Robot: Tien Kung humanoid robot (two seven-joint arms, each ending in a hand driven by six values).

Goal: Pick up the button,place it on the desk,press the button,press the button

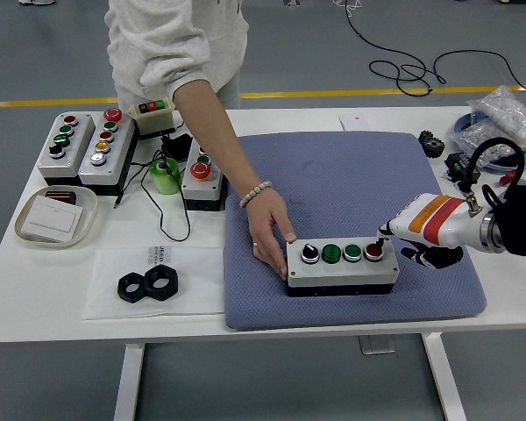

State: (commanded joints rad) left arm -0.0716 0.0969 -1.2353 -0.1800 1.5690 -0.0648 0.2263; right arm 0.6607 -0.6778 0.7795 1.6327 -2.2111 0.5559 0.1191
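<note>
A white rectangular table on white metal legs (140,381) stands on a smooth grey floor (53,53). A yellow painted floor line (35,103) runs behind the table's far edge. A loose black cable (403,66) coils on the floor at upper right. Lighting is even, without strong shadows.

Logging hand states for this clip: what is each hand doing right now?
Left hand: not in view.
Right hand: holds nothing, fingers mostly curled, one fingertip extended beside the button box's red button.
</note>
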